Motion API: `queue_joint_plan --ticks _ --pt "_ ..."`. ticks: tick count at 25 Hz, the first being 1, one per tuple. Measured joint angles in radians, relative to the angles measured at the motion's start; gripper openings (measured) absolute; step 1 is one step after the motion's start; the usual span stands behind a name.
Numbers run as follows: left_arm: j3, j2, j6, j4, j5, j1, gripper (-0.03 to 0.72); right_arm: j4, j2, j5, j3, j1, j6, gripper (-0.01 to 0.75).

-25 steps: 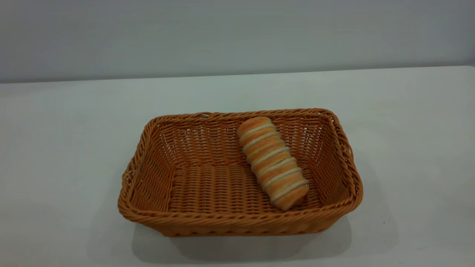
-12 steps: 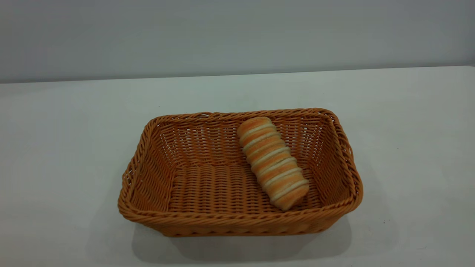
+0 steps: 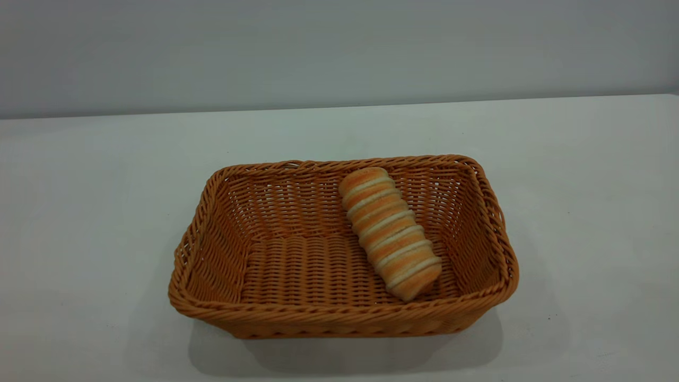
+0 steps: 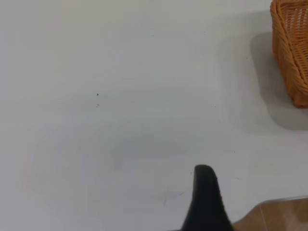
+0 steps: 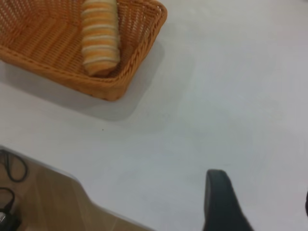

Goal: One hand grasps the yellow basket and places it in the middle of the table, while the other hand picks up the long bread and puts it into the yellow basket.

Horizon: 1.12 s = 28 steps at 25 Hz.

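The yellow basket (image 3: pixel 276 268) stands in the middle of the table (image 3: pixel 79 175). The long bread (image 3: pixel 390 232) lies inside it at the right side, slanting from the back wall toward the front right corner. No gripper shows in the exterior view. My left gripper (image 4: pixel 260 192) hovers over bare table, apart from the basket's corner (image 4: pixel 291 53); only one black finger (image 4: pixel 206 199) shows, with nothing against it. My right gripper (image 5: pixel 262 195) is open and empty over bare table, away from the basket (image 5: pixel 115 77) and the bread (image 5: pixel 100 36).
The table's front edge and brown floor (image 5: pixel 48 202) show in the right wrist view, with black cables (image 5: pixel 12 168) on the floor. The floor also shows in the left wrist view (image 4: pixel 279 216). A grey wall (image 3: pixel 339 48) runs behind the table.
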Motion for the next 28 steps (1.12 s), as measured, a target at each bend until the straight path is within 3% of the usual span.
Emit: queue_joint_plan --ticks 28 --pt "0.000 0.000 -0.003 -0.018 0.000 0.000 0.584 0.000 0.000 -0.001 0.003 0.000 0.000 0.451"
